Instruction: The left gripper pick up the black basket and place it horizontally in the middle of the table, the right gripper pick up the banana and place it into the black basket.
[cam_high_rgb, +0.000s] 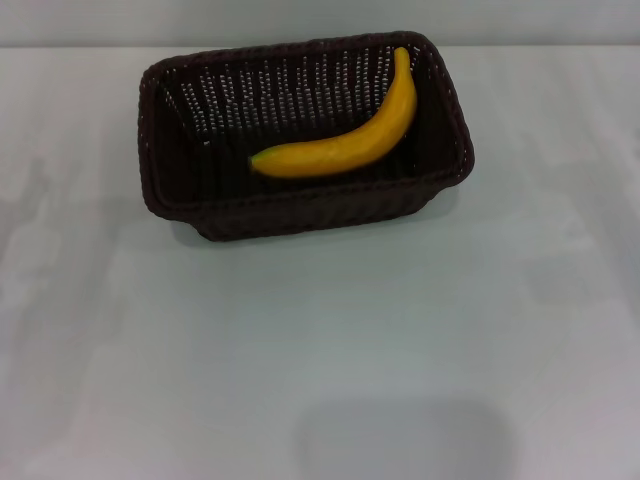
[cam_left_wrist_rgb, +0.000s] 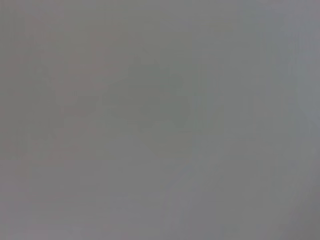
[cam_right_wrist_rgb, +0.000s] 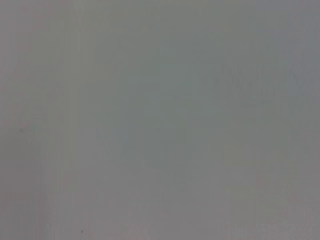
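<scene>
Curved yellow banana (cam_high_rgb: 345, 135) lies inside dark woven rectangular basket (cam_high_rgb: 300, 212), lengthwise near white table's (cam_high_rgb: 320, 340) far edge: delivered; both grippers unseen, fingers open.

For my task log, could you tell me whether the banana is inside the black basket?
Inside: the banana lies diagonally on the floor of the black basket, enclosed by its rim.

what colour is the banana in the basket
Bright yellow, with a small dark tip; the banana shows best in the head view, lying inside the black basket.
</scene>
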